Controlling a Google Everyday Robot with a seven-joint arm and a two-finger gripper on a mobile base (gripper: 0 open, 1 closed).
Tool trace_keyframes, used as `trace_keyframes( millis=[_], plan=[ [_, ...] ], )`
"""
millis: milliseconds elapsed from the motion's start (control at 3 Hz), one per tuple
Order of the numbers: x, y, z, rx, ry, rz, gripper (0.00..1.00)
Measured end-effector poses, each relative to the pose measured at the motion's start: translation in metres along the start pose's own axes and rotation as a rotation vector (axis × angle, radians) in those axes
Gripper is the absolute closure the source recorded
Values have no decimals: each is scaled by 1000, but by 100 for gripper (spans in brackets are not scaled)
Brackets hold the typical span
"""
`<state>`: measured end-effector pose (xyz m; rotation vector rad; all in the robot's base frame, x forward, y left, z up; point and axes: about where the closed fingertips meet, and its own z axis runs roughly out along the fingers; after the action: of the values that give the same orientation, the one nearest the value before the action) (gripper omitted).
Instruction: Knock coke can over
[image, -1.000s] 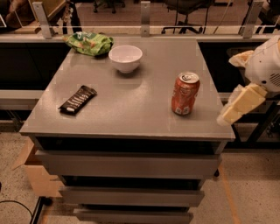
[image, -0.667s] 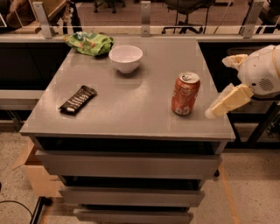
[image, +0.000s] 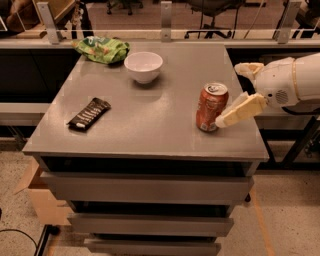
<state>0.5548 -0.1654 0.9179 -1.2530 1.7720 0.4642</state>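
The coke can (image: 210, 106), orange-red with a silver top, stands upright on the right part of the grey table (image: 150, 125). My gripper (image: 230, 95) reaches in from the right edge of the camera view, just right of the can. Its jaws are open: one cream finger (image: 241, 110) slants down-left with its tip at the can's lower right side, and the other finger (image: 246, 68) sits higher and further back. The gripper holds nothing.
A white bowl (image: 143, 66) stands at the back centre of the table. A green snack bag (image: 102, 49) lies at the back left. A dark snack bar wrapper (image: 89, 113) lies at the left. A cardboard box (image: 37, 197) sits on the floor at left.
My gripper has moved left from beyond the table's right edge, bringing its lower finger up to the can's side. The can still stands upright in the same place.
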Motion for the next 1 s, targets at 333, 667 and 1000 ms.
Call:
trace_keyframes(
  millis=[333,667,1000],
  plan=[
    [-5,5,11,-40,-44,12,0],
    [-3,9,21,-69,-54,31,0],
    [2,13,37,-92,-61,49,25]
  ],
)
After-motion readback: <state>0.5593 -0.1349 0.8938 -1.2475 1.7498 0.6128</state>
